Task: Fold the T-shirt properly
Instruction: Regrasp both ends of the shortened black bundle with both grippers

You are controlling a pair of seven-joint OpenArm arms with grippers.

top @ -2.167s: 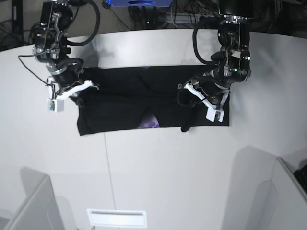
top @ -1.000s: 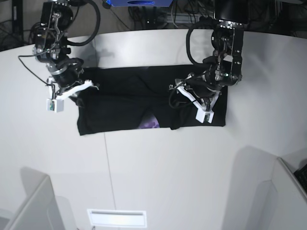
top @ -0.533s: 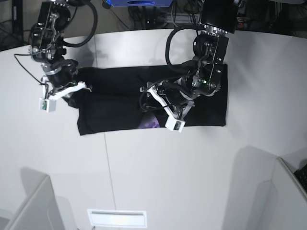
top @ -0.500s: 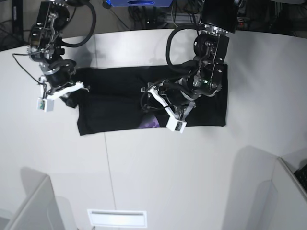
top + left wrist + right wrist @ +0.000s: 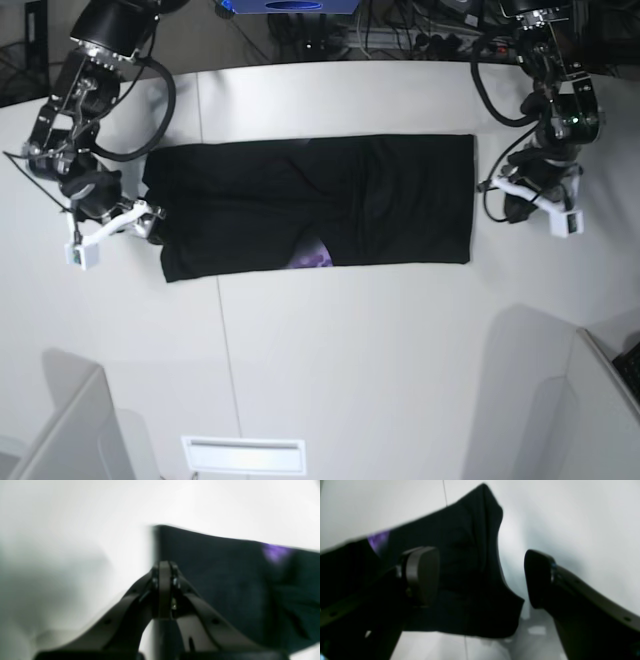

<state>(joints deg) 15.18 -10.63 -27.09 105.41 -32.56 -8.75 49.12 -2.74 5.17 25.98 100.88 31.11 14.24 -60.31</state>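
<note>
The T-shirt [image 5: 318,212] lies flat in the middle of the desk [image 5: 350,360] as a wide black band, already folded lengthwise, with a sliver of purple print [image 5: 318,258] peeking out at its near edge. Its long axis runs left to right across the desk; which end is the collar cannot be told from here.

Both arms stand off the cloth, one at each short end. The left gripper [image 5: 163,567] has its jaws pressed together on nothing, hovering just off the shirt's right edge over bare desk. The right gripper [image 5: 482,577] has its jaws spread wide with nothing between them, just off the left end, where a corner of cloth sits slightly bunched.

The step in hand looks like the crosswise fold, bringing one short end over to meet the other. To do it well, each gripper would want to pinch all the layers at a corner of the same short edge, not only the top one, or the lengthwise fold will slip open. Lift only a little, carry the edge straight along the long axis, and lay it flush with the opposite edge. The bunched left corner is best smoothed or gripped first, so it does not get folded in as a crease.
</note>
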